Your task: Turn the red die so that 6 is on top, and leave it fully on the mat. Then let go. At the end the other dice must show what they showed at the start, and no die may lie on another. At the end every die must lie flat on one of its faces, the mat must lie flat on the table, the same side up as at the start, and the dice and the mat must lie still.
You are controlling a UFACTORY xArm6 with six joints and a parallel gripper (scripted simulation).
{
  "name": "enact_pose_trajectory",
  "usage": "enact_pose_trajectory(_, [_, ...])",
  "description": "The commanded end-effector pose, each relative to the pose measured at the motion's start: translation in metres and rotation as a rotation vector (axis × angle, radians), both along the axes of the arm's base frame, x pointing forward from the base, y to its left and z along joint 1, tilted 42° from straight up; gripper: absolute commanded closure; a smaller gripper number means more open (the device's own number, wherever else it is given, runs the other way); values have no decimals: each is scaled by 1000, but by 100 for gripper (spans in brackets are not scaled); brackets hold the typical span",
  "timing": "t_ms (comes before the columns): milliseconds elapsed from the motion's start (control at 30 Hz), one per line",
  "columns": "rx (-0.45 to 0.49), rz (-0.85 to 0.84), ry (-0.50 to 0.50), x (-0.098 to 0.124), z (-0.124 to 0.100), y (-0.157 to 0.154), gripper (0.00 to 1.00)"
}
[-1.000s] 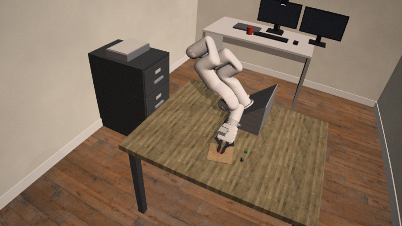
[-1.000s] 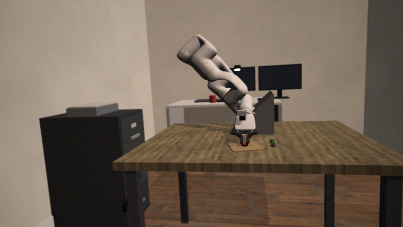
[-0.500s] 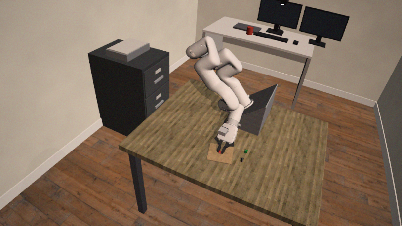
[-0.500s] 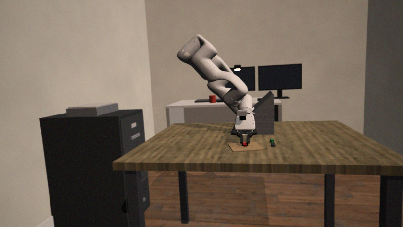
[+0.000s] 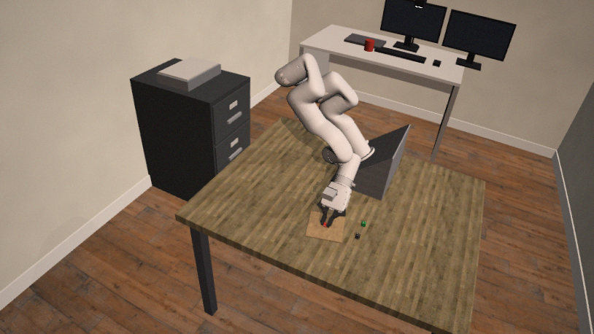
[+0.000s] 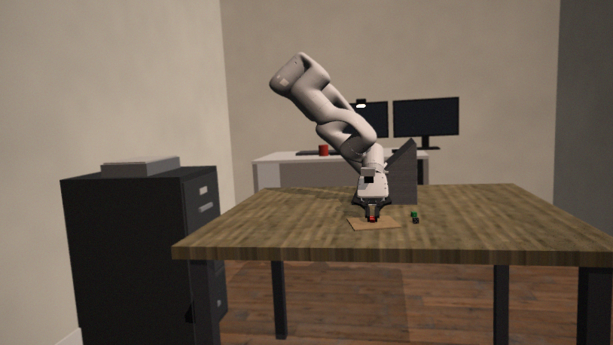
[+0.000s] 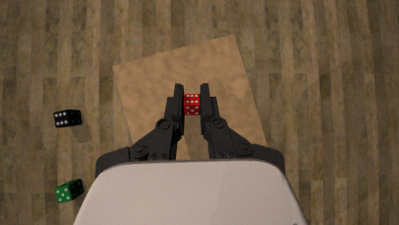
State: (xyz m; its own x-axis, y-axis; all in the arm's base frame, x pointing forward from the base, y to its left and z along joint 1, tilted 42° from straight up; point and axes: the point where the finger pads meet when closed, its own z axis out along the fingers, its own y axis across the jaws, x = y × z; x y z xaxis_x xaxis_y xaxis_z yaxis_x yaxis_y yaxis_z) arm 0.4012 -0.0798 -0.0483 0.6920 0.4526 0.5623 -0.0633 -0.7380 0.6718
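You are looking at an office: two monitors [image 5: 413,20] [image 6: 425,116] are standing on a white desk [image 5: 398,66] [image 6: 274,157] at the upper right of the top view, a red mug [image 5: 369,45] [image 6: 323,150] is sitting there too, and a dark filing cabinet [image 5: 174,128] [image 6: 128,240] is standing at the left.

Arm and gripper [image 5: 326,225] [image 6: 372,219] [image 7: 192,95]: no clear shift from either earlier moment.
Red die [image 5: 325,224] [image 6: 372,218] [image 7: 192,104]: any change too small to tell.
Black and green dice: no visible change.
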Motion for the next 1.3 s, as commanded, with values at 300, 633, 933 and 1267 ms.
enact_pose_trajectory(300, [0, 1, -2, 1, 1, 1, 81])
enact_pose_trajectory(633, [0, 1, -2, 1, 1, 1, 69])
enact_pose_trajectory(933, [0, 1, -2, 1, 1, 1, 69])
enact_pose_trajectory(1267, [0, 1, -2, 1, 1, 1, 69])
